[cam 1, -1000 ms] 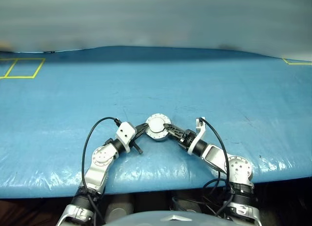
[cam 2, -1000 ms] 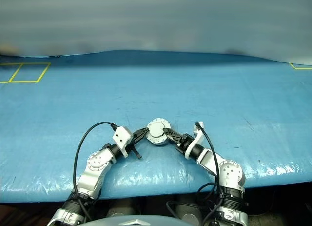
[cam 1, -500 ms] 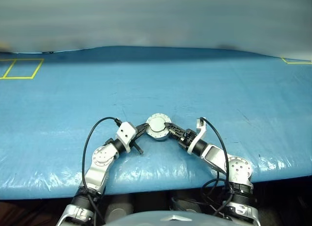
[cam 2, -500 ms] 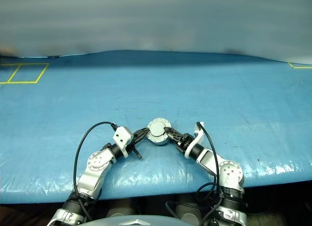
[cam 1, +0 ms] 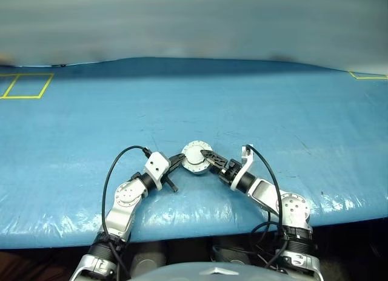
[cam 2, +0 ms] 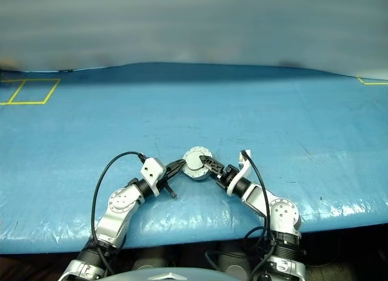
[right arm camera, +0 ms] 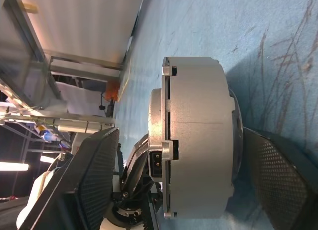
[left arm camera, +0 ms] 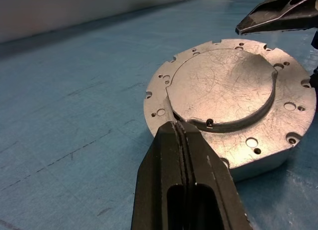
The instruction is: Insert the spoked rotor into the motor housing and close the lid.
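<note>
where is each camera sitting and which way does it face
Left eye and right eye: on the head, looking forward and down over the blue table; both arms, meeting at the closed motor housing.
Left wrist: on the left arm, looking along its shut fingers at the lid; the right gripper's tip shows behind.
Right wrist: on the right arm, its open fingers either side of the housing's wall.
Shared: every view shows the housing.

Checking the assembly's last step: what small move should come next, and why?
Probably draw the right gripper back: the lid lies flat on the motor housing, its fingers stand clear on either side, and the shut left gripper rests at the rim.
</note>
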Tool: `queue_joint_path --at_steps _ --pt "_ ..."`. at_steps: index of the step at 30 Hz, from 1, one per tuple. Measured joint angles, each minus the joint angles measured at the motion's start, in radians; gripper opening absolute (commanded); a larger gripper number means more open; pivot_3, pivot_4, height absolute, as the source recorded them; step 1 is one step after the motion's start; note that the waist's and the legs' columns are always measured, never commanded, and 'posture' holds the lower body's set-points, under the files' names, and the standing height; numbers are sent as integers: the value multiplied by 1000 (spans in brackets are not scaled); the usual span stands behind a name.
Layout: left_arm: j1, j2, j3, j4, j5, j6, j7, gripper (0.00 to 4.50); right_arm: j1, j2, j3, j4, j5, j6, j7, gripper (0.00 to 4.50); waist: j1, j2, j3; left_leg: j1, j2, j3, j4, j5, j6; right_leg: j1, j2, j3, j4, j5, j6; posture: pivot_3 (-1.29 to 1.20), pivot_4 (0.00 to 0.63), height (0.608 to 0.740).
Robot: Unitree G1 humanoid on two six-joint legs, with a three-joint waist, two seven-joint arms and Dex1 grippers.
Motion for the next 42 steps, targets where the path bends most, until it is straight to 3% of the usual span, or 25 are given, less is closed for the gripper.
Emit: queue_joint_path --at_steps 12,17,20,22,26,27,37,42 --pt "0 0 0 1 0 -3 0 0 -14 20 -66 25 70 -2 -55 3986 0 0 0 0 0 0 0 0 0 0 0 0 0 0 0 0 150 740" --pt "1 0 -1 1 1 -8 1 0 -14 -13 -38 26 55 8 -59 2808 0 0 0 0 0 0 0 0 0 0 0 0 0 0 0 0 150 740" --pt "1 0 -1 1 1 -13 1 0 -12 -22 -22 26 47 7 -43 2808 0 0 0 0 0 0 0 0 0 0 0 0 0 0 0 0 150 740" --pt "1 -1 -2 1 1 -14 1 0 -12 -26 -14 26 40 4 -42 2460 -1 0 0 0 0 0 0 0 0 0 0 0 0 0 0 0 150 740" --pt "2 0 -1 1 1 -14 4 0 -13 -27 -15 26 35 1 -40 1293 -1 0 0 0 0 0 0 0 0 0 1 0 0 0 0 0 150 740" --pt "2 -1 -1 1 2 -15 5 0 -13 -28 -14 26 35 1 -40 1194 -1 0 0 0 0 0 0 0 0 0 1 0 0 0 0 0 150 740" --pt "4 -22 7 2 -15 -14 21 0 -13 -24 -27 27 41 3 -42 1195 -2 0 0 0 0 0 0 0 0 -1 1 0 0 0 0 0 150 740" --pt "41 -84 54 -38 -185 81 -14 0 -16 5 -70 55 82 -2 -69 1195 -3 1 2 -4 0 0 0 0 0 -4 1 0 0 0 0 0 150 740"
